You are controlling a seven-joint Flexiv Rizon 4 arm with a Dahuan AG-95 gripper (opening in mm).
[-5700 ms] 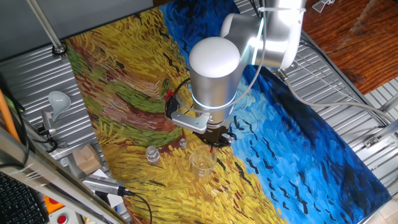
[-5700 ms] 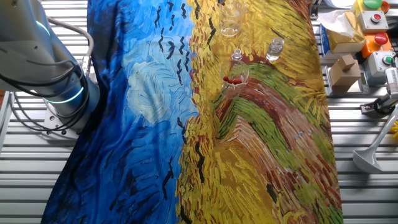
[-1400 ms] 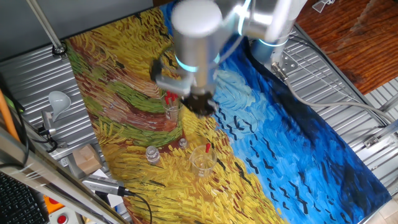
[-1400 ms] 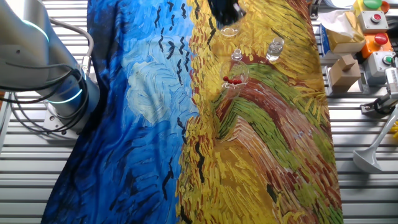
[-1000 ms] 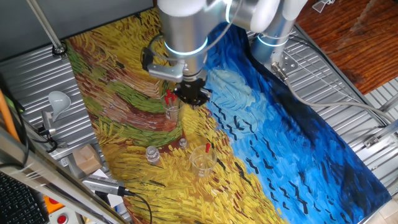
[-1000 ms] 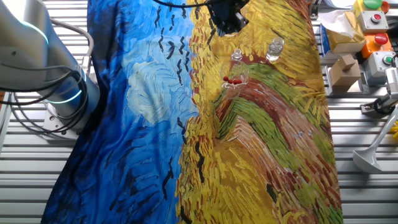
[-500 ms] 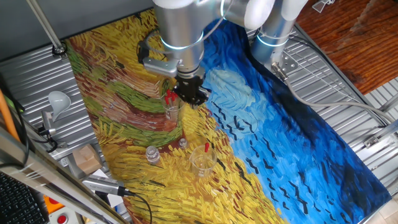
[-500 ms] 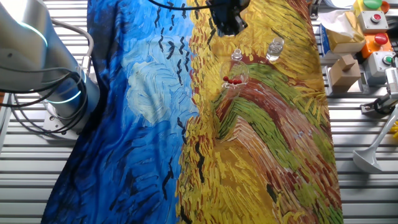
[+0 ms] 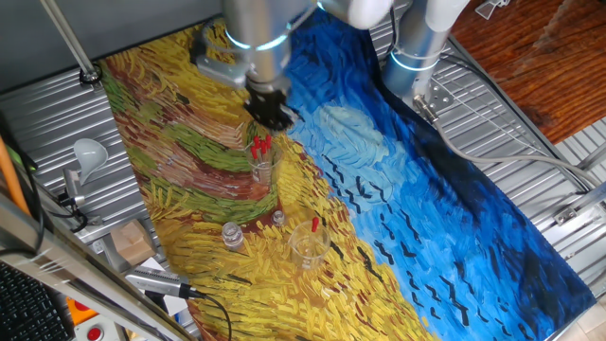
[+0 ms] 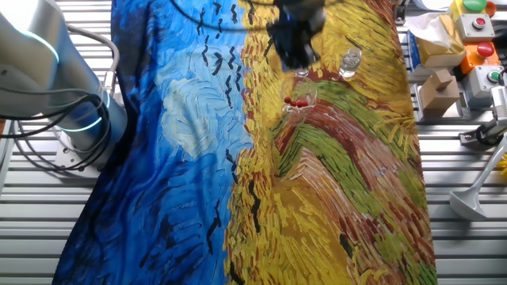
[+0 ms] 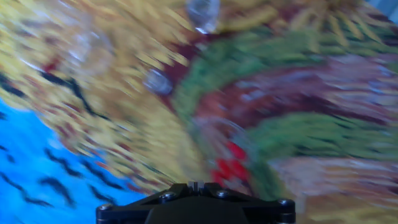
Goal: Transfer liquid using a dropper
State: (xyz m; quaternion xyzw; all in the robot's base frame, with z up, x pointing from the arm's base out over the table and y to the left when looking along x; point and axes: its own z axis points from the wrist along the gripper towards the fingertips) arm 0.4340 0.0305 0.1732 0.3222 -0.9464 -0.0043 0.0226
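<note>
Several droppers with red bulbs (image 9: 260, 144) stand in a clear beaker (image 9: 262, 166) on the painted cloth; they also show in the other fixed view (image 10: 297, 102) and, blurred, in the hand view (image 11: 229, 163). One more dropper (image 9: 314, 226) leans in a second beaker (image 9: 308, 248) nearer the front. My gripper (image 9: 273, 116) hovers just above and behind the beaker of droppers, blurred in the other fixed view (image 10: 295, 49). Nothing red shows in it. Its fingers are not clear in any view; the hand view shows only its dark housing (image 11: 196, 205).
Two small glass vials (image 9: 232, 235) (image 9: 277, 218) stand between the beakers; the larger shows in the other fixed view (image 10: 349, 62). A white scoop (image 9: 88, 152), a cardboard box (image 10: 437, 91) and a button box (image 10: 475, 32) lie off the cloth on the slatted table.
The gripper has left the front beaker, where a dropper now stands, and moved back and left to above the beaker of droppers.
</note>
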